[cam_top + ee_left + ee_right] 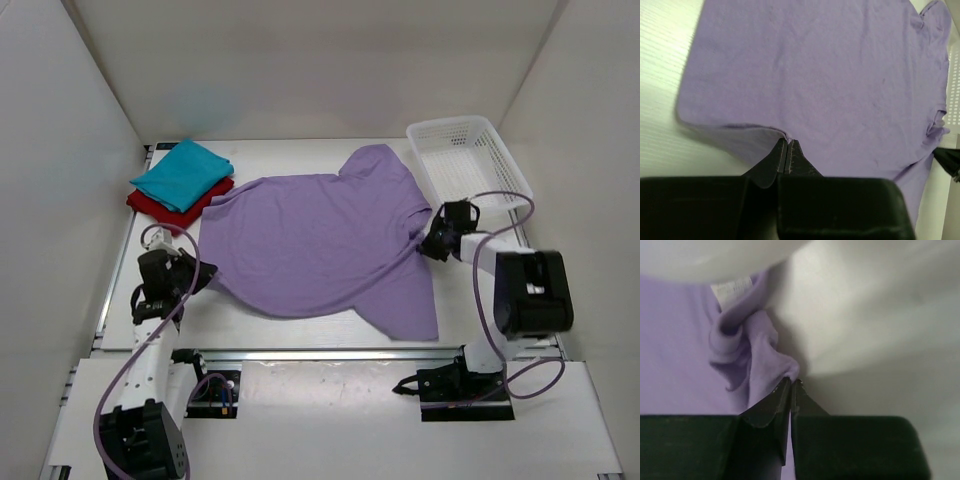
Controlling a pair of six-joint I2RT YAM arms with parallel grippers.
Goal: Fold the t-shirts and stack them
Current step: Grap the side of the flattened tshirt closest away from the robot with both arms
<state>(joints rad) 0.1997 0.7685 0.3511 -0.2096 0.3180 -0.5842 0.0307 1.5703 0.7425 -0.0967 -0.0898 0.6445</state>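
1. the left gripper [789, 143] has its jaws pressed together on the near-left edge of the lavender shirt [815, 75], with a thin lip of cloth pinched at the tips.
2. the right gripper [791, 382] is likewise closed tight, nipping a bunched fold of the same shirt; a small white label [732, 287] shows just above the bunched cloth.
3. seen from above, the left gripper [200, 272] and right gripper [428, 243] sit at opposite sides of the lavender shirt [320, 240], which lies spread across the middle of the table [300, 332], smooth over most of its body and puckered where the right jaws hold it.
4. at the far left corner a folded teal shirt [182, 172] rests on top of a folded dark red shirt [143, 202]; the stack touches or just meets the lavender shirt's bottom hem.
5. a white mesh basket [450, 123] stands at the far right, just beside the lavender shirt's upper sleeve and close behind the right gripper.
6. the right arm's purple cable [505, 200] loops in front of the basket's near rim.
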